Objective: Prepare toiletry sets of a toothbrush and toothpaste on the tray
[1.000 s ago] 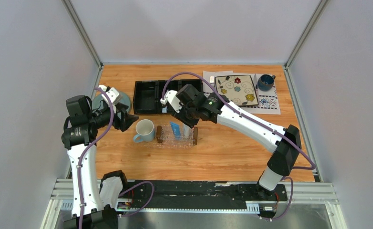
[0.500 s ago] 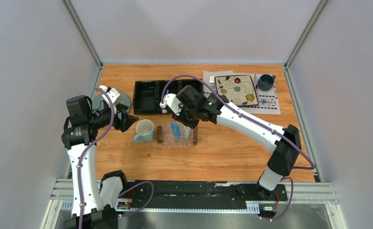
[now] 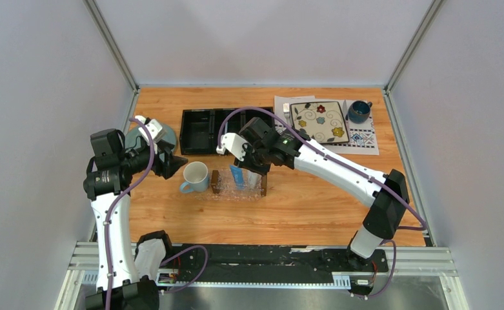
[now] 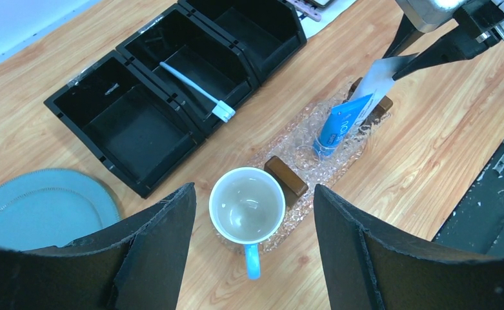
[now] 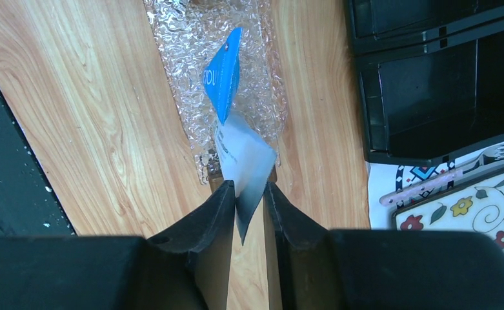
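The toothpaste [image 3: 237, 175], a blue tube beside a white tube, leans on the tray [image 3: 226, 188], cap end down on the clear textured surface [image 5: 191, 123]. My right gripper [image 5: 250, 190] is shut on the white tube [image 5: 242, 155], above the tray's right wooden bar. The toothbrush [image 4: 194, 90] lies in the middle compartment of the black organizer [image 4: 126, 123]. My left gripper [image 4: 254, 190] hovers open over a white mug [image 4: 247, 206] and holds nothing.
The blue-handled mug [image 3: 196, 175] stands against the tray's left bar. Behind it is the organizer [image 3: 201, 129]. A pale blue plate [image 4: 36, 206] lies at the left. A floral plate [image 3: 320, 121] and a dark blue cup [image 3: 359, 111] sit back right.
The right jaws have narrowed onto the white tube and the wrist has turned slightly. The left arm has not moved.
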`<action>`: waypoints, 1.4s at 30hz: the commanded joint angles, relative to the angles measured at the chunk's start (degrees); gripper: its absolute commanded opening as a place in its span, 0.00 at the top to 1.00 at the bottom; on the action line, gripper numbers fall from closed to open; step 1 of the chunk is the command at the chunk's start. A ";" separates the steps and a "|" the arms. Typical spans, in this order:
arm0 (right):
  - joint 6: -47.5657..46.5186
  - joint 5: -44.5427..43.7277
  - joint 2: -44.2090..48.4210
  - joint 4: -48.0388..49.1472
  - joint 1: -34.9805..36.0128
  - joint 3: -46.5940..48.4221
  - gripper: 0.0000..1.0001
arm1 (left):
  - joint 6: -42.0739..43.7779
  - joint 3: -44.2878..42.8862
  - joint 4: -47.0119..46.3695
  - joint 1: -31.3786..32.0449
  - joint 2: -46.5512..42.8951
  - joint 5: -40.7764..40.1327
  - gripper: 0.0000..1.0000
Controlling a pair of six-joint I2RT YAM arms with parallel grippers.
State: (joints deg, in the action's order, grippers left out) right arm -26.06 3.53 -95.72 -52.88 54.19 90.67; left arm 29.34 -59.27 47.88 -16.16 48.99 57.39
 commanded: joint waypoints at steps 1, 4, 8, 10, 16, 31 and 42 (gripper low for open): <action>-2.58 0.16 2.73 1.64 -0.05 0.29 0.74 | 1.77 -1.56 0.11 -0.45 -0.04 2.38 0.25; -3.29 0.07 2.73 1.47 -0.23 0.47 0.74 | 1.95 -1.64 0.20 -0.54 0.14 2.38 0.25; -3.56 0.25 2.73 1.12 -0.23 0.91 0.71 | 1.86 -1.56 0.20 -0.54 0.31 2.56 0.25; -3.38 0.25 2.82 0.85 -0.23 1.00 0.61 | 1.60 -1.29 -0.15 -0.36 0.40 2.56 0.25; -1.80 -1.15 2.91 0.24 -0.14 3.10 0.45 | -5.60 0.64 -6.91 -0.45 0.84 0.71 0.25; 3.03 1.22 3.79 -2.05 -0.49 12.77 0.38 | -21.52 -7.26 -16.50 15.09 13.65 -28.53 0.28; 8.65 -7.66 6.68 3.22 -5.67 11.19 0.39 | -26.35 -24.22 -12.37 26.61 35.72 -40.85 0.31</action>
State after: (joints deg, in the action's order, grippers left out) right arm -21.32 -0.43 -92.64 -53.89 51.11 101.84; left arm 5.69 -78.02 33.93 6.39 79.50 22.48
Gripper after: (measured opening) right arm 0.614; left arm 0.698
